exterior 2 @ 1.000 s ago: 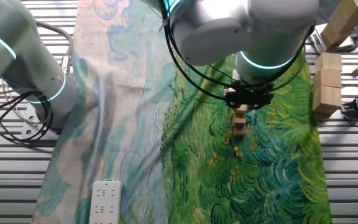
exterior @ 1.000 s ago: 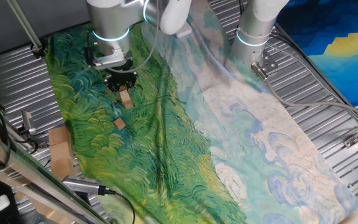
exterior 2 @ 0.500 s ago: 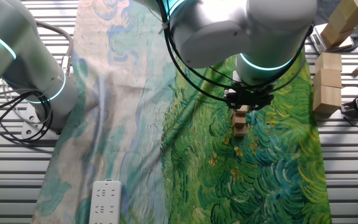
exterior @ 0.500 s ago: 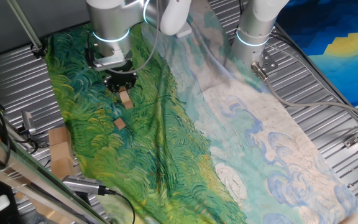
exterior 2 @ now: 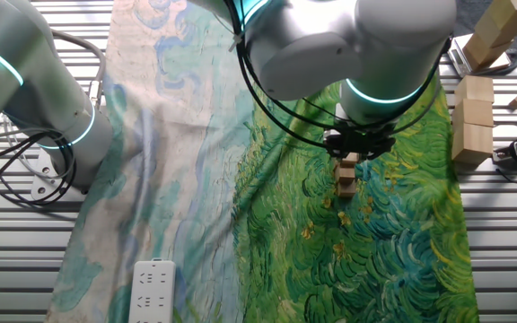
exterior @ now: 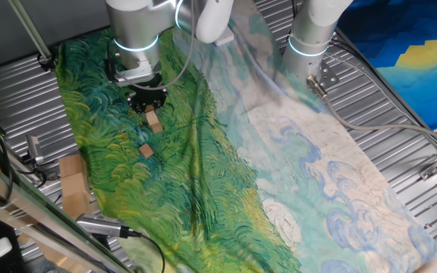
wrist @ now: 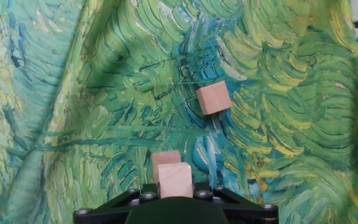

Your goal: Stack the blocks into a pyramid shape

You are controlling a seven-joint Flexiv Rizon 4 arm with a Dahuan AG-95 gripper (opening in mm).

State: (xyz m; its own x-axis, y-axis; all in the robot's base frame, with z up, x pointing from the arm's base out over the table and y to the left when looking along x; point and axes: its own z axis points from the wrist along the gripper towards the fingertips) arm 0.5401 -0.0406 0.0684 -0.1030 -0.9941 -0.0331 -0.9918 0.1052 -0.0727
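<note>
A small light-brown wooden cube (wrist: 175, 180) is seen at the black two-finger gripper (exterior: 149, 101), directly above another cube (wrist: 165, 158) on the green painted cloth (exterior: 105, 152); whether it is clamped cannot be told. A third cube (exterior: 146, 151) lies apart.

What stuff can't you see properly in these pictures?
- End effector fingers: in the hand view the frame's bottom edge and its own black body hide them, so open or shut is unclear.
- Block under block: hand view, mostly covered by the one above.
- Blocks near the end effector: the other fixed view, too small to count.
- Lone block: one fixed view, tiny.
</note>
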